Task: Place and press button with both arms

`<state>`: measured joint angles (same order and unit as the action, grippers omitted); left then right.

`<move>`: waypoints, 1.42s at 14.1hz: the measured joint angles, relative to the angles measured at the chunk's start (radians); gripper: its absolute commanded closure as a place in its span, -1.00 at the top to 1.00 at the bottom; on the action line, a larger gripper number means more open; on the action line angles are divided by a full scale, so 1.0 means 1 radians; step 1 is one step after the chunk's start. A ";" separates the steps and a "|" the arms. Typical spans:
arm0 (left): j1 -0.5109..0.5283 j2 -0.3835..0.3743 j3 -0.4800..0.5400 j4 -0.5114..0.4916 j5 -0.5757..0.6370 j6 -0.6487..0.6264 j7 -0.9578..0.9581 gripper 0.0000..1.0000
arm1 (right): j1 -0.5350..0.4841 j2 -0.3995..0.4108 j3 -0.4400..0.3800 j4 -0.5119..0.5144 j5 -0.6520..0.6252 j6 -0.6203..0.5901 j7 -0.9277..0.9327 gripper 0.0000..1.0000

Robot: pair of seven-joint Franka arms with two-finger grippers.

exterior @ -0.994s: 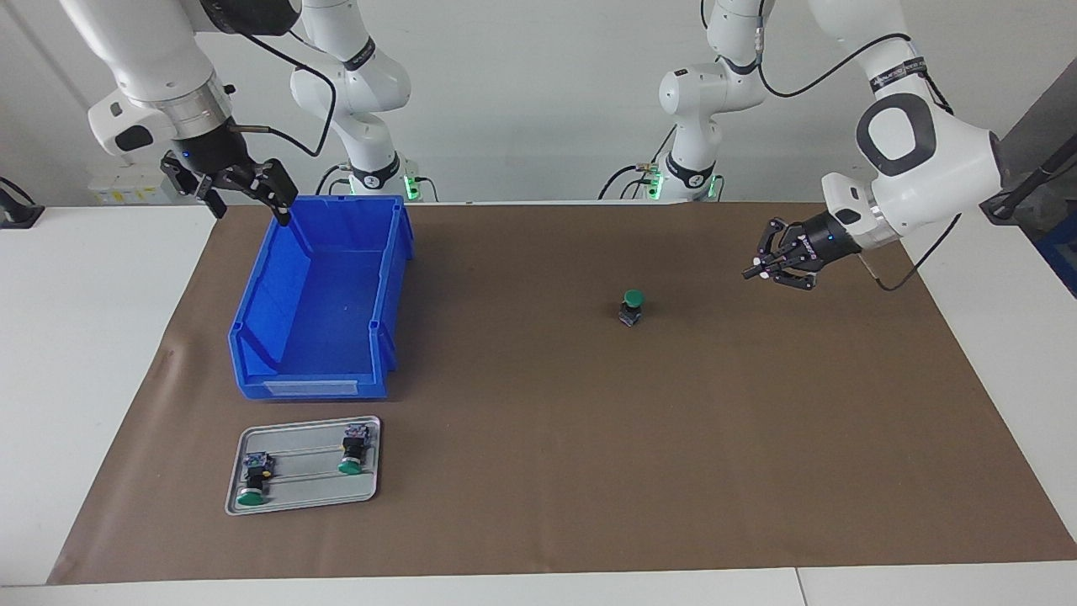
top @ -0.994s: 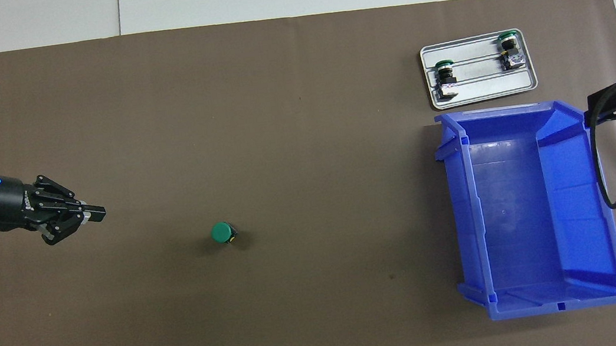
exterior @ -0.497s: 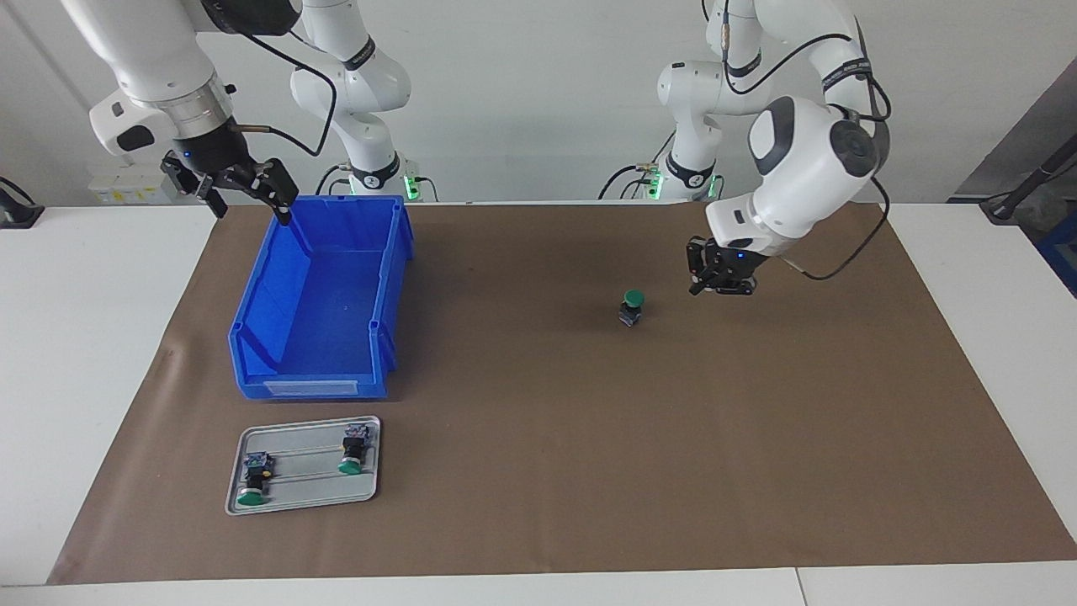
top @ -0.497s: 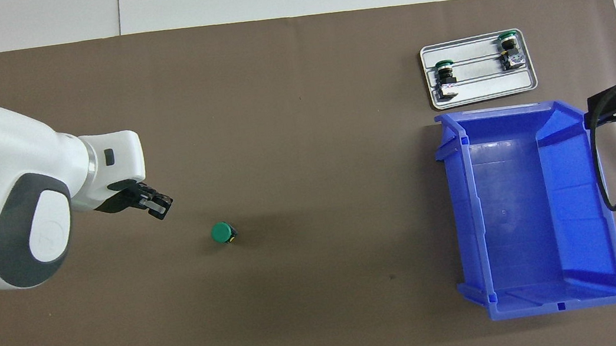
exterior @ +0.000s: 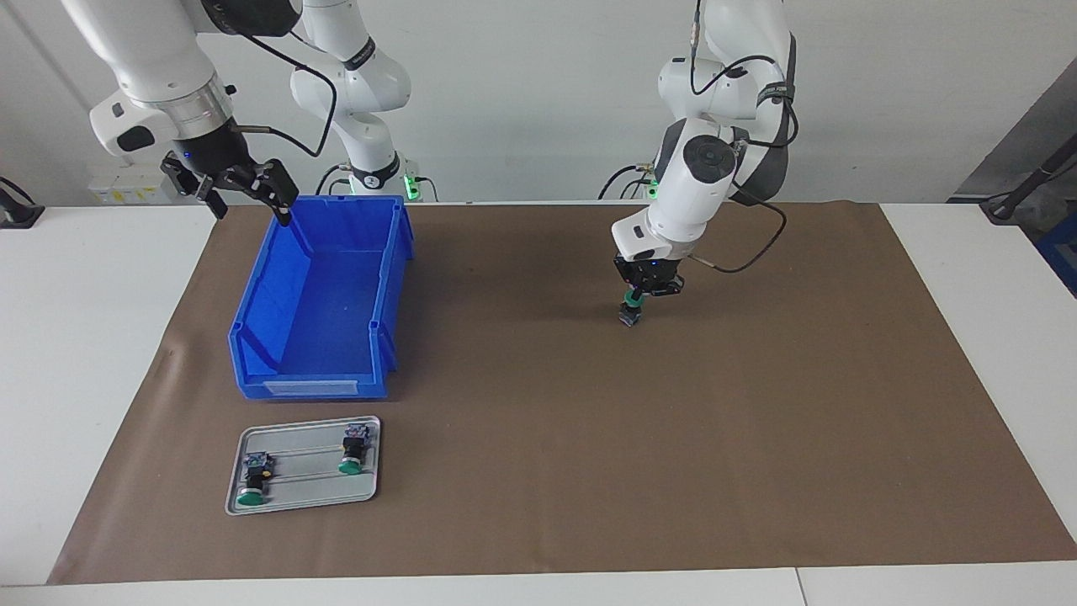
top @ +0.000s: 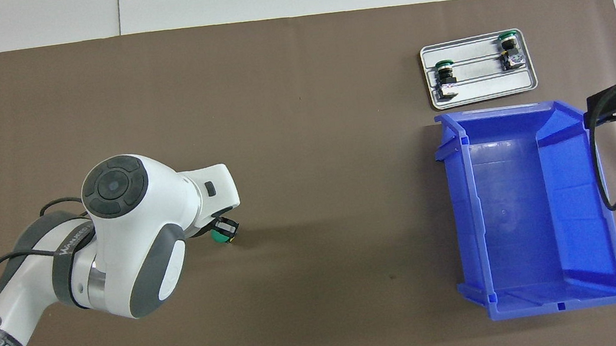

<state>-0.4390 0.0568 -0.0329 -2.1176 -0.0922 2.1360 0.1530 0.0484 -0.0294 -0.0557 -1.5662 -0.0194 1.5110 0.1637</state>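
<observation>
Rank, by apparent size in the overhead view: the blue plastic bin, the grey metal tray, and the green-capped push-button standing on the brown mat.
1. Blue plastic bin, largest.
2. Grey metal tray.
3. Green-capped push-button, smallest, though partly covered by the left gripper.

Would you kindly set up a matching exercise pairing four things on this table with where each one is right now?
Things:
1. left tool
2. right tool
3. metal tray
4. blue bin

Places:
A. holds two spare buttons, lying on their sides
B. open, raised by the bin's corner nearest the tray
C. shut, down on the lone button's green cap
D. between the tray and the robots

Pairs: 1-C, 2-B, 3-A, 4-D
</observation>
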 measured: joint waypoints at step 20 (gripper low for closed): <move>0.178 -0.033 0.038 0.112 0.022 -0.098 -0.029 1.00 | 0.115 0.002 0.013 -0.012 0.010 0.074 0.214 1.00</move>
<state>-0.2611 0.0240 0.0049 -2.0059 -0.0704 2.0375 0.1237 0.1630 -0.0276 -0.0427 -1.5781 -0.0096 1.5847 0.3773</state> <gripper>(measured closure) 0.057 0.000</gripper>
